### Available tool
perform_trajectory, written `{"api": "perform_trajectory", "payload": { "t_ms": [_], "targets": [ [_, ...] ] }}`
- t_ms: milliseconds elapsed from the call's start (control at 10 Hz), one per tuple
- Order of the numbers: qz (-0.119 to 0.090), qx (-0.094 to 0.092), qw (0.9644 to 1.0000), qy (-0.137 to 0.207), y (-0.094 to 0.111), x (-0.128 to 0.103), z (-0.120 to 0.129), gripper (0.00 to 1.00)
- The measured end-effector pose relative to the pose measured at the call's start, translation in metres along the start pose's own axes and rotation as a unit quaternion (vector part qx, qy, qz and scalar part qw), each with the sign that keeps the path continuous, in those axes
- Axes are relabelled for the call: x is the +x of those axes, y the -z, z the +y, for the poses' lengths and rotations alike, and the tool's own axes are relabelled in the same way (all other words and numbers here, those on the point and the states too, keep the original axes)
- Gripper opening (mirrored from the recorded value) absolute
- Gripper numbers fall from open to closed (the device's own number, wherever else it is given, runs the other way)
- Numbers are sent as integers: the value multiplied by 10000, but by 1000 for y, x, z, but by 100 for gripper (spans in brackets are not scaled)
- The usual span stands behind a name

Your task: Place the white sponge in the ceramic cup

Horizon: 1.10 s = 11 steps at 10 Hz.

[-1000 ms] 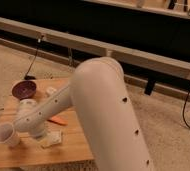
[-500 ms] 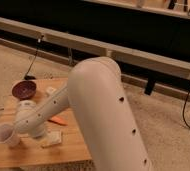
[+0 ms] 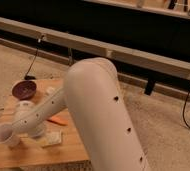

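White and bulky, the arm (image 3: 95, 115) is the largest thing in view. Its thick upper link rises from the lower right edge to a rounded elbow. From there a thinner forearm with a row of small holes runs down and left over the table.

Around it spreads a speckled beige floor (image 3: 160, 107). Across the back runs a long pale rail (image 3: 113, 51) in front of a dark wall. A black cable (image 3: 34, 60) hangs from the rail to the floor on the left.

The wooden table (image 3: 38, 156) takes up the lower left corner. The bowl (image 3: 24, 90), dark purple-brown and upright, stands on the table's far left part, apart from the arm.

The gripper (image 3: 2, 136) is at the forearm's end, over the table's front left part near its left edge. It is well apart from the bowl. Whether it is wide or narrow I cannot tell.

The cup (image 3: 24, 106), white and round, stands well in front of the bowl, to the left of the gripper. Nothing hides its near side.

The sponge (image 3: 53, 137) lies flat on the table just in front of the forearm, toward the table's front edge. It is right at the gripper and outside the cup.

A small orange piece (image 3: 58, 120) lies just behind the sponge, beside the forearm. A lumpy whitish thing (image 3: 49, 91) lies to the right of the bowl, close to the arm.
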Motion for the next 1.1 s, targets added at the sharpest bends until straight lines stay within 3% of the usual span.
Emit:
{"api": "perform_trajectory", "payload": {
  "t_ms": [200,300,600,1000,1100],
  "targets": [
    [10,-16,10000,-36,-2,0,0,40],
    [26,-30,10000,-41,-4,1,1,26],
    [65,-95,9999,-70,-8,1,4,1],
    [38,-28,9998,-200,2,1,0,0],
    [-110,47,9996,-263,15,-7,-3,0]
  ]
}}
